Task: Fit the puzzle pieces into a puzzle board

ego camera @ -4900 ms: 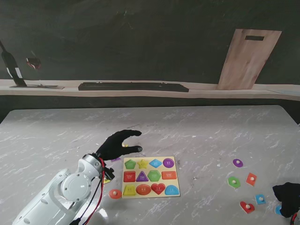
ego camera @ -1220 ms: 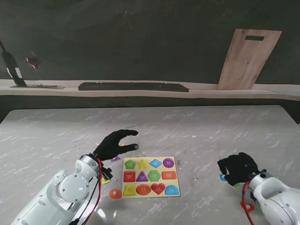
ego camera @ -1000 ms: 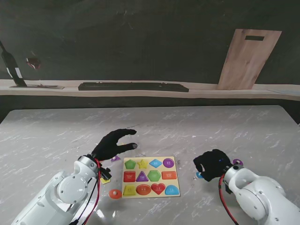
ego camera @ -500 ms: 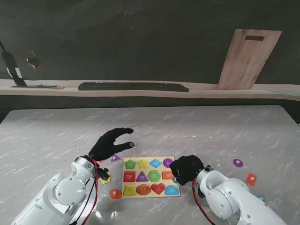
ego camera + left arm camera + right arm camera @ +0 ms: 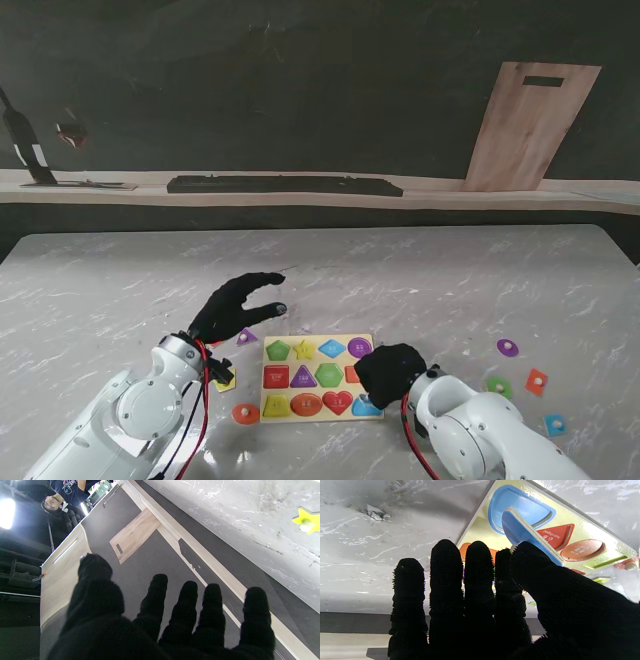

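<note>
Puzzle board [image 5: 318,376] lies flat on the bench [image 5: 420,280], between the two arms and near me. Right hand [image 5: 390,370] hangs over the board's right, near corner. Thumb and forefinger pinch a blue semicircle piece [image 5: 530,538], held on edge and tilted; remaining fingers [image 5: 447,580] lie straight and together. Directly past the piece sits the blue semicircle recess [image 5: 520,508], empty. Beside it, a red heart recess [image 5: 556,535] and an orange oval recess [image 5: 582,550], also unfilled.

Left hand [image 5: 238,305] hovers off the board's far left corner, fingers spread, holding nothing. A yellow star piece [image 5: 306,521] lies on the bench ahead of it.

Farther out: purple piece [image 5: 246,338] and orange piece [image 5: 246,413] left of the board; purple [image 5: 508,347], green [image 5: 498,385], orange [image 5: 537,380] and blue [image 5: 556,425] loose pieces well to the right.

Risks (judgement only):
- The piece is steeply tilted; lowered like this, one edge may catch the recess rim and jam.
- Straight side may not match the recess's straight side; rotation cannot be confirmed.
- Pressing on a corner could slide the board, since nothing steadies it.
- The pinch is narrow, so the piece could twist or drop.
</note>
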